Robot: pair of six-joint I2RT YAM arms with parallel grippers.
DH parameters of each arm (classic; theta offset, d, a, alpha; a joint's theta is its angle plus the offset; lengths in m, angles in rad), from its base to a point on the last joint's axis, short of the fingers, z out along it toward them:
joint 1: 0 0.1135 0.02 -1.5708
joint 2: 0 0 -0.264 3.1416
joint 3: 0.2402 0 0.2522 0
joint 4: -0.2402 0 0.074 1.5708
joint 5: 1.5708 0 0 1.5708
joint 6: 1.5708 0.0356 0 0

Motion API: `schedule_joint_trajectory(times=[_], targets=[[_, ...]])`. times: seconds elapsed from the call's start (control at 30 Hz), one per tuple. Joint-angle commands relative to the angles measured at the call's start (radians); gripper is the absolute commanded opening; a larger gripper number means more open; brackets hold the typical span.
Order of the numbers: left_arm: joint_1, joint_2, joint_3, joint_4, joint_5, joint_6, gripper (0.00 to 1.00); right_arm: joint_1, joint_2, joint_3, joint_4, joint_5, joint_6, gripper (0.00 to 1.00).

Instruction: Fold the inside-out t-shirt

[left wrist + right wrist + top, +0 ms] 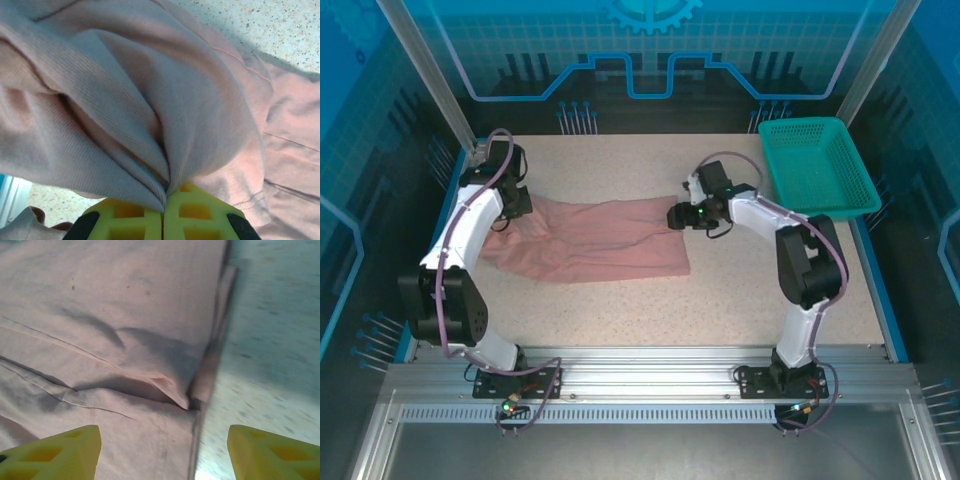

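Observation:
The inside-out t-shirt (590,240) is a salmon-pink cloth spread across the middle of the table. My left gripper (510,215) is at its left end, shut on a bunched fold of the t-shirt (150,115), which gathers into pleats right at the yellow fingertips (195,210). My right gripper (677,216) sits at the shirt's right hem. It is open, its yellow fingers (55,455) straddling the hem edge (200,395), one over cloth, the other (275,450) over bare table. Nothing is between them.
A teal mesh basket (817,165) stands at the back right corner, close behind the right arm. Speckled tabletop (620,310) lies in front of the shirt. Blue walls and metal rails fence the table.

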State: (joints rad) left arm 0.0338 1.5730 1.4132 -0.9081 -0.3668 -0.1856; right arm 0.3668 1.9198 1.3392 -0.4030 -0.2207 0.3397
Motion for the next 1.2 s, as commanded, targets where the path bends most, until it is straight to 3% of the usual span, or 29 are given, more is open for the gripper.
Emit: schedule_joint_trajectory(times=[0.0, 0.63, 1.0, 1.17], targets=[[-0.003, 0.016, 0.057, -0.07, -0.008, 0.049, 0.0, 0.038, 0.059, 0.044, 0.022, -0.079, 0.022, 0.65], [-0.092, 0.091, 0.152, -0.055, 0.05, 0.081, 0.0, 0.069, 0.188, 0.077, -0.006, -0.006, 0.017, 0.53], [-0.148, 0.1, 0.206, -0.107, 0.06, 0.109, 0.0, 0.072, 0.072, -0.137, 0.056, -0.018, 0.089, 0.51], [-0.2, 0.118, 0.237, -0.145, 0.043, 0.123, 0.0, 0.073, 0.046, -0.158, 0.076, -0.028, 0.105, 0.51]])
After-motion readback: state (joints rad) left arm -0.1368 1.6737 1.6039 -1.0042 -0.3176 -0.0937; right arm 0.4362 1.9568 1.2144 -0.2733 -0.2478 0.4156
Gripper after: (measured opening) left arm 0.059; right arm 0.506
